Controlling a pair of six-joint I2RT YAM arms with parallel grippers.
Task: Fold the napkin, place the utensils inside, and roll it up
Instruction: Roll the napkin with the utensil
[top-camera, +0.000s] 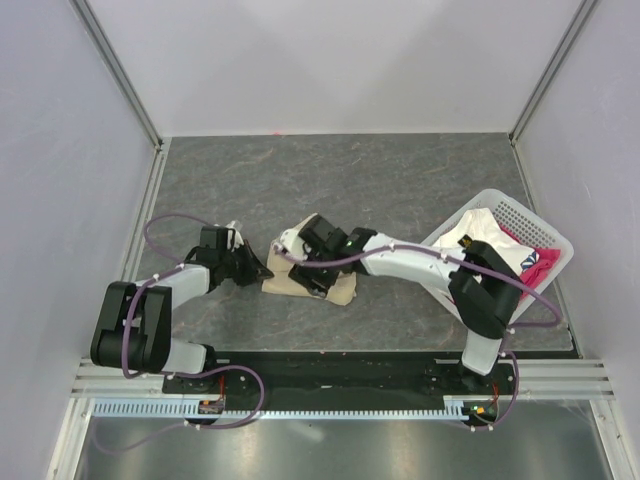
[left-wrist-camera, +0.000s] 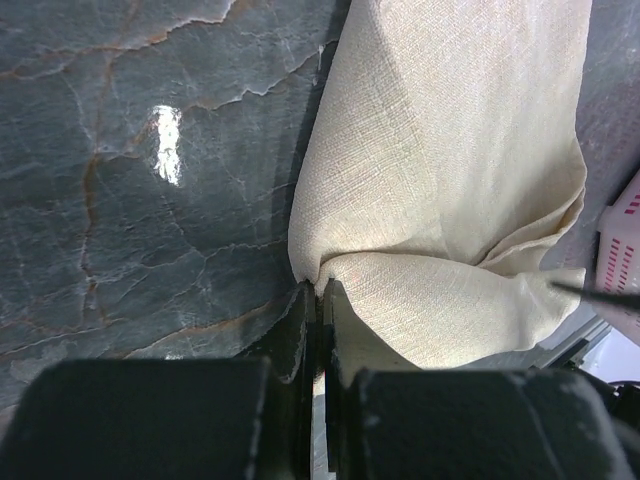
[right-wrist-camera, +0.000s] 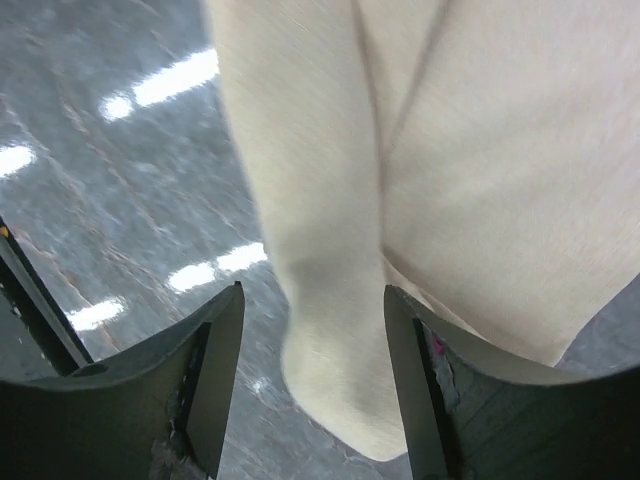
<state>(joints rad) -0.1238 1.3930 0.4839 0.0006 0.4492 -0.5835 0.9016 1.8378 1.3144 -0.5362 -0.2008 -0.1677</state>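
left hand (left-wrist-camera: 318, 292) pinched tight on the napkin (left-wrist-camera: 450, 150) edge; right hand (right-wrist-camera: 312, 298) wide open astride it; its long axis left-right

Plain beige napkin (left-wrist-camera: 440, 190) on grey marbled table (top-camera: 400, 180); white perforated basket (top-camera: 520, 222).

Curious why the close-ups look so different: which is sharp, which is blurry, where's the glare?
Left wrist view: sharp, the napkin weave shows, with one bright glare spot on the table. Right wrist view: napkin soft and blurred, several light streaks on the table. Top external view: evenly lit, no harsh shadows.
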